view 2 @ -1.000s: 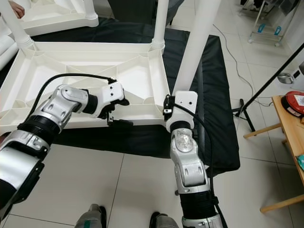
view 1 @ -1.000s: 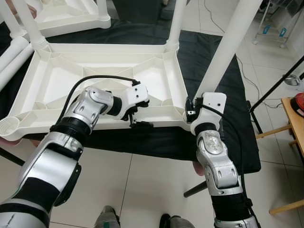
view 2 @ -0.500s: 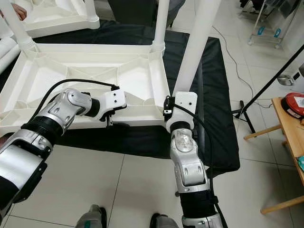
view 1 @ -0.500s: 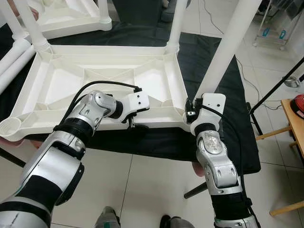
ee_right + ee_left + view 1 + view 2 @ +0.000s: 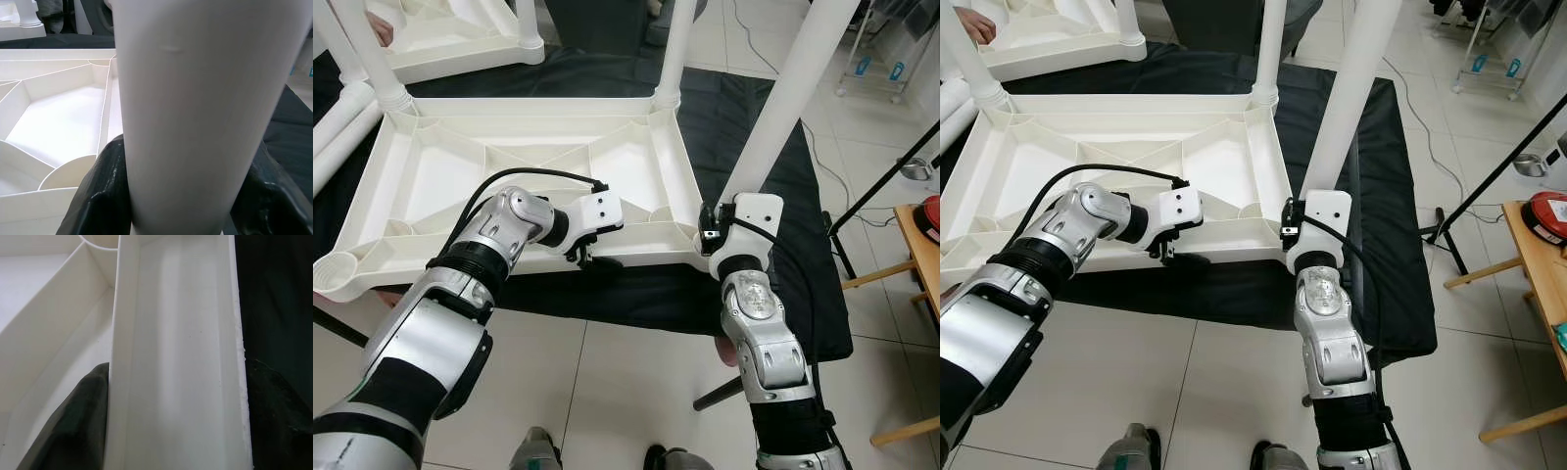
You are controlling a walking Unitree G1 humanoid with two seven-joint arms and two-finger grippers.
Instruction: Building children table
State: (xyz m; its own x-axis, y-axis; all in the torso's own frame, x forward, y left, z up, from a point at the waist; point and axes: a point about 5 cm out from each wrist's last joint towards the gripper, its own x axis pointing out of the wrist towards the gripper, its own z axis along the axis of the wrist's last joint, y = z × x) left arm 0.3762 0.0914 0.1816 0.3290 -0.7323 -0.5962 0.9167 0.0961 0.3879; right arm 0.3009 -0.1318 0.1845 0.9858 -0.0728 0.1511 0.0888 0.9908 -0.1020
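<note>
An upturned white plastic tabletop [image 5: 509,166] lies ribbed side up on a black mat [image 5: 773,196] across the upper half of the frame. The left gripper [image 5: 584,257], at center, clamps the tabletop's near rim, one finger [image 5: 73,426] inside the wall and one outside. The right gripper [image 5: 707,235], right of center, grasps a white table leg [image 5: 773,108] at the near right corner, its fingers [image 5: 102,196] pressed on both sides. Two more legs [image 5: 674,49] stand at the far corners.
</note>
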